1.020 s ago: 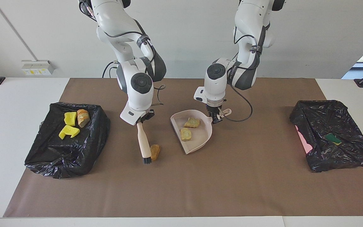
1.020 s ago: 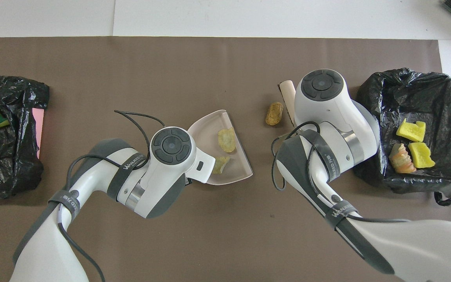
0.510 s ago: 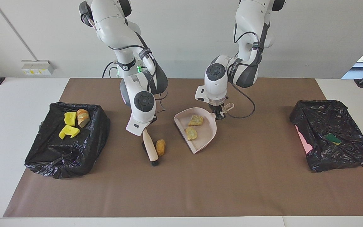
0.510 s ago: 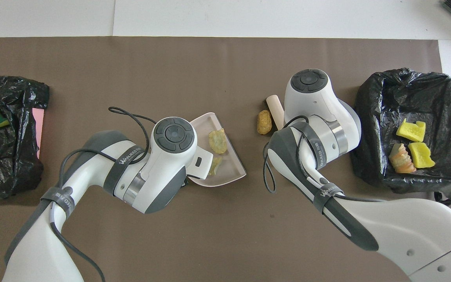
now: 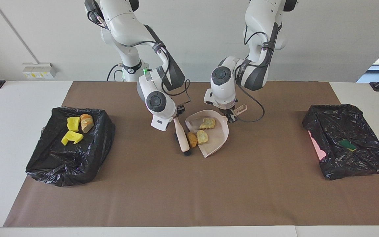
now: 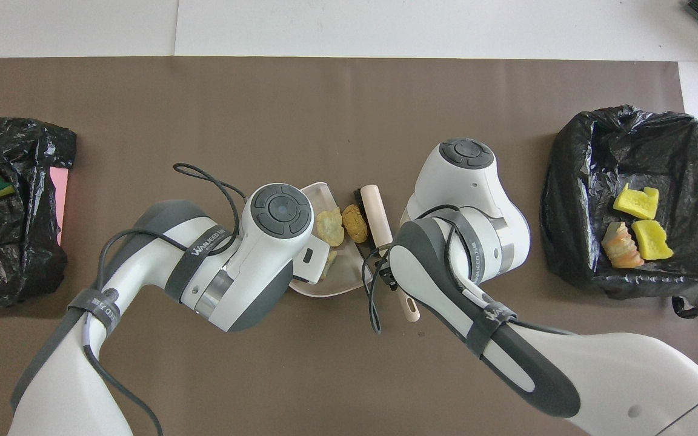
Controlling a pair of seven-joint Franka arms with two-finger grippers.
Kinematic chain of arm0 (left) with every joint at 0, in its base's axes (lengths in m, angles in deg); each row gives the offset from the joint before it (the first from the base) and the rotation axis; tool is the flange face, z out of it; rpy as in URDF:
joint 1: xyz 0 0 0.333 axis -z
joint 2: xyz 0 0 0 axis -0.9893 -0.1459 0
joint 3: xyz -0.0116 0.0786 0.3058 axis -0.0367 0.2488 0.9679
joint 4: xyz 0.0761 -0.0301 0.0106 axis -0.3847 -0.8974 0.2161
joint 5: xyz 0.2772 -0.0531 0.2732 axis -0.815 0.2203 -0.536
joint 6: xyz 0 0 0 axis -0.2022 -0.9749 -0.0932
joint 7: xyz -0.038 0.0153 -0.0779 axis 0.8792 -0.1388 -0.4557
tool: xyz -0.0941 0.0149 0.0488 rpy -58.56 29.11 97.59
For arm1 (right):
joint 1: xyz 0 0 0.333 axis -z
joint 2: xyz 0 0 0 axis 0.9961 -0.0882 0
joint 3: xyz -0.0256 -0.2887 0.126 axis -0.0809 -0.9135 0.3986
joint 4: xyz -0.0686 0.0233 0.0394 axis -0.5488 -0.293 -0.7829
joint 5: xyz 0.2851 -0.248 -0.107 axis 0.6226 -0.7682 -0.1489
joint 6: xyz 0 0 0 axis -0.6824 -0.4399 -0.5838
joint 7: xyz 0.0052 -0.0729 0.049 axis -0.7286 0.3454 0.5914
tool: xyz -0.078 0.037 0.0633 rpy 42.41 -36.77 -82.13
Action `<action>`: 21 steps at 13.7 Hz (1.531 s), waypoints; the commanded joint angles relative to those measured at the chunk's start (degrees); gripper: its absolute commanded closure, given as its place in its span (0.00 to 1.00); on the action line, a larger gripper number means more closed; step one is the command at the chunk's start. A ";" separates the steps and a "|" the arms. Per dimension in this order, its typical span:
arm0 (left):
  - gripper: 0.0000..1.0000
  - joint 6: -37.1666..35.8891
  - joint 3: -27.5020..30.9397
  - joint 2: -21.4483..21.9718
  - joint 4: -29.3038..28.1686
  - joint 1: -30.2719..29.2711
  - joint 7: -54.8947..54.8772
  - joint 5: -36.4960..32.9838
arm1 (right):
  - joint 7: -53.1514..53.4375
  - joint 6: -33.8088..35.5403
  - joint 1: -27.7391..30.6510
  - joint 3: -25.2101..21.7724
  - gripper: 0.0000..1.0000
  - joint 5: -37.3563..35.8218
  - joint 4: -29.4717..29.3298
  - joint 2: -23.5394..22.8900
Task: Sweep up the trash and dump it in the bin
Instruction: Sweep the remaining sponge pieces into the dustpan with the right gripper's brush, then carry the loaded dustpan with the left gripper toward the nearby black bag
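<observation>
Starting at the bottom of the facing view and finding only bare brown mat (image 5: 189, 197). Moving up to mid-frame, at the left edge, toward the right arm's end of the table: noting a black-lined bin (image 5: 44, 164) already carrying two yellow sponge bits (image 5: 72, 137) and a bread-like piece (image 5: 87, 122), so judging part of the dumping done. Noting at the right edge of the same view a second bin (image 5: 357, 164) with a green-backed sponge (image 5: 347, 144) lying in it. Coming to centre frame, where the sweeping is happening: pressing the brush (image 5: 182, 136) bristles-down on the mat and slanting it so that its side is touching the orange-brown lump (image 5: 192, 139) and herding it toward the dustpan (image 5: 215, 148). Placing that lump right at the pan's open lip, touching one of two pale chunks (image 5: 202, 136) already inside, though not managing to tell whether it is on the lip or just short of it. Turning the pan's mouth toward the brush and resting it low on the mat, probably to give the lump no step to climb. Going higher: clamping the brush's upper handle with the right gripper (image 5: 177, 116), fingers closed around it. Pinching the pan's handle with the left gripper (image 5: 230, 117), likewise clenched, bracing the pan against the push. Judging the last loose scrap nearly collected and the dump to a bin not yet begun.
</observation>
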 commanded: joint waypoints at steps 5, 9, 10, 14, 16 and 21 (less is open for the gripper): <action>1.00 2.85 0.37 0.89 -1.90 0.02 0.52 -1.12 | -8.27 0.72 1.37 0.41 1.00 21.14 5.65 4.65; 1.00 4.94 0.28 0.88 -1.38 -2.17 -4.55 -0.59 | 10.84 2.81 -0.21 0.50 1.00 1.85 3.98 12.28; 1.00 5.57 0.19 1.06 -1.37 -3.31 -7.01 -0.33 | 13.51 5.00 -0.39 0.50 1.00 0.58 4.06 13.69; 1.00 5.57 0.19 2.11 -0.50 -6.20 -11.49 1.08 | 19.13 11.25 -1.01 0.41 1.00 -7.49 4.41 18.09; 1.00 4.96 0.71 4.91 -0.50 -8.49 -16.77 1.17 | 25.80 12.23 -1.88 0.59 1.00 -8.31 5.37 19.76; 1.00 4.61 0.81 13.27 0.64 -23.77 -34.07 1.08 | 31.10 2.95 -8.72 0.59 1.00 -0.76 18.53 27.49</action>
